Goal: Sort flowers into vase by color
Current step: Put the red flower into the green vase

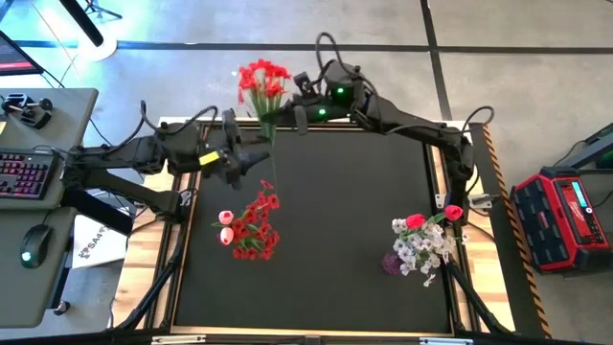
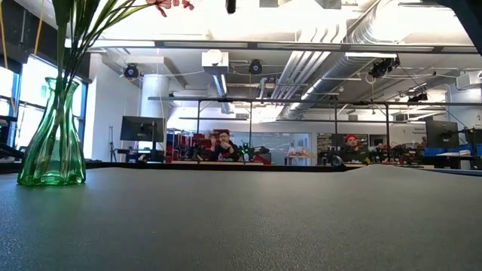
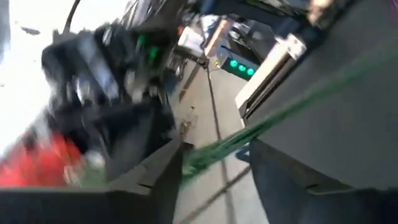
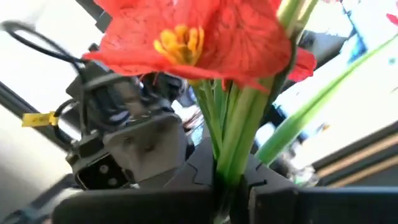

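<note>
My right gripper (image 4: 231,180) is clamped on the green stems of a red-blossom sprig (image 4: 199,37); the big red bloom with its yellow centre stands just above my fingers. From above, this gripper (image 1: 278,123) sits at the far edge of the table, with the red sprig (image 1: 261,81) reaching out past that edge.

My left gripper (image 1: 251,158) is just beside it, a little nearer the table's middle. Its fingers (image 3: 158,180) stand apart with a green stem (image 3: 217,149) running loosely between them, so it is not gripping it.

Nearer than the left gripper stands a green glass vase (image 2: 53,135) holding red blossom clusters (image 1: 257,225) and a pale pink bud (image 1: 226,218). Well off to the right-arm side stands a purple vase (image 1: 393,262) with white-grey blossoms (image 1: 423,249) and red-pink rosebuds (image 1: 416,221).
</note>
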